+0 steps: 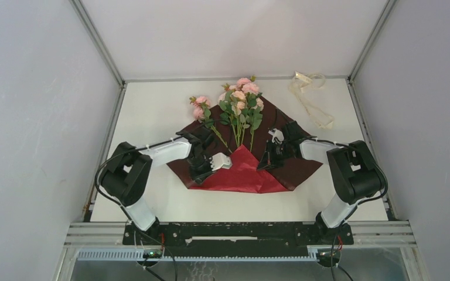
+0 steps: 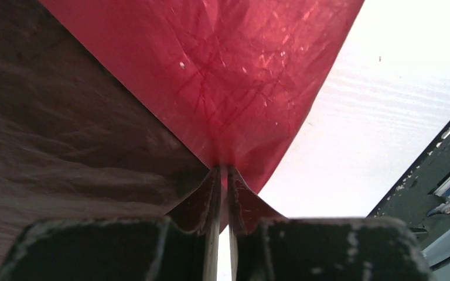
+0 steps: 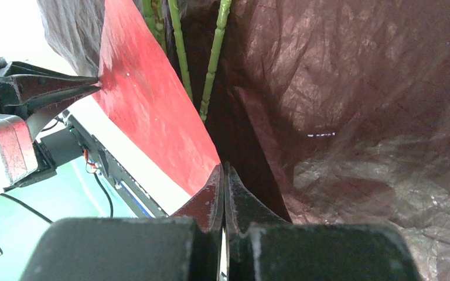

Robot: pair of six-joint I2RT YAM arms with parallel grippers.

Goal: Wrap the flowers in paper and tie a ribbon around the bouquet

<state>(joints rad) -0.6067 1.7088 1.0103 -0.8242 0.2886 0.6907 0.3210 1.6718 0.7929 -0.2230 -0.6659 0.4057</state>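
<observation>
The paper (image 1: 296, 167) lay spread on the white surface (image 1: 152, 111), dark side up, with one corner pointing toward the arms. The flowers (image 1: 241, 105) rested on it, pink blooms at the far end and thin green stalks running down the middle toward that near corner. The near corner was lifted and turned up against the stalk ends, showing its brighter red face. The left hand (image 2: 222, 171) was closed on the left edge of this raised flap, the sheet pinched between its fingertips. The right hand (image 3: 224, 172) was closed as well, clamping the flap's right edge, with two stalks just beyond it inside the fold. The ribbon (image 1: 312, 99) lay in a loose tangle at the far right corner of the surface, well apart from the paper and both hands.
</observation>
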